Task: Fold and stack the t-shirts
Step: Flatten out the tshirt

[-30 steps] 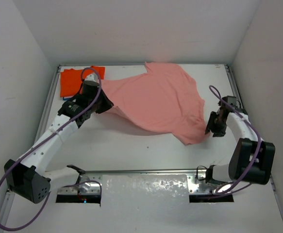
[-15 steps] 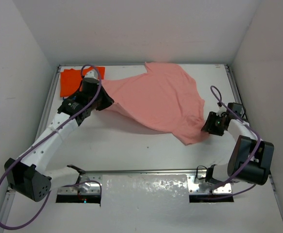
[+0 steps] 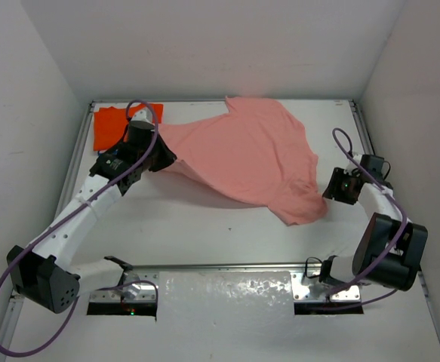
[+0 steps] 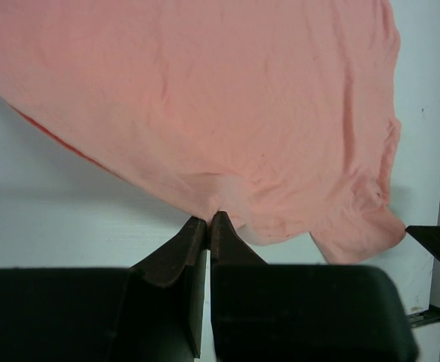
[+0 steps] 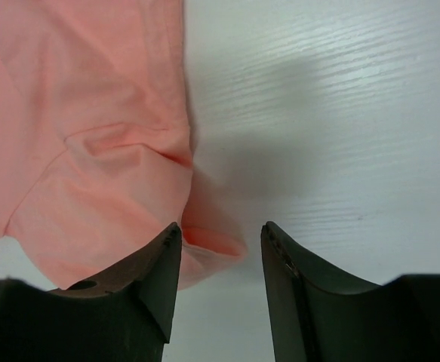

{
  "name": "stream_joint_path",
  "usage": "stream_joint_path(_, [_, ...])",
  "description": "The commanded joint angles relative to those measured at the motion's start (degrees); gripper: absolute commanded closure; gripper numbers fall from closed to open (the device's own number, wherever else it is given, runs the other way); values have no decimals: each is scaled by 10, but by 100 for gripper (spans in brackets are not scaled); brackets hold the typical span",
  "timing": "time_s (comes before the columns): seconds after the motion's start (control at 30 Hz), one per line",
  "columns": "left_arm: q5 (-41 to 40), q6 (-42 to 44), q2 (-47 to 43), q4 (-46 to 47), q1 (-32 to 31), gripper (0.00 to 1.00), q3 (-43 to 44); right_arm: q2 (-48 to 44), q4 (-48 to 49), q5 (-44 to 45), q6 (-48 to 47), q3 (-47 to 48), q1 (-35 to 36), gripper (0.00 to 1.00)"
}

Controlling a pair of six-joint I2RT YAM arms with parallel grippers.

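A pale salmon-pink t-shirt [image 3: 242, 154] lies spread and rumpled across the back of the white table [image 3: 204, 234]. My left gripper [image 3: 161, 161] is shut on its left edge; in the left wrist view the closed fingertips [image 4: 208, 219] pinch a pucker of pink cloth [image 4: 242, 113], lifted a little off the table. A bright orange t-shirt [image 3: 114, 124] lies folded at the back left corner. My right gripper [image 3: 333, 188] stands open at the shirt's right corner; in the right wrist view a rolled hem [image 5: 212, 241] lies between the fingers [image 5: 220, 230], near the left one.
White walls enclose the table on three sides. A metal rail [image 3: 227, 265] runs along the near edge between the two arm bases. Bare tabletop shows in front of the pink shirt and to the right of the right gripper [image 5: 340, 113].
The right wrist has turned and drawn slightly right and back from the shirt's corner. The left gripper has stayed in place, still holding the pink edge.
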Motion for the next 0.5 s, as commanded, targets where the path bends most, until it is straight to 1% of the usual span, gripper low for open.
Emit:
stream_joint_path(0.0, [-7,11,-3,23,-8,100,26,4,43,-85,-11,-19,-28,55])
stream_joint_path(0.03, [-8,12,-4,20,-8,100,26,5,52,-126,-18,-23,-31,56])
stream_joint_path(0.13, [-11,13,-7,20,-8,100,24,15,59,-154,-23,-41,-32,55])
stream_joint_path(0.3, [-13,15,-2,19,-8,100,32,20,68,-155,-27,-71,-34,55])
stream_joint_path(0.47, [-11,15,3,27,-8,100,31,-6,75,-158,-18,-92,-36,55])
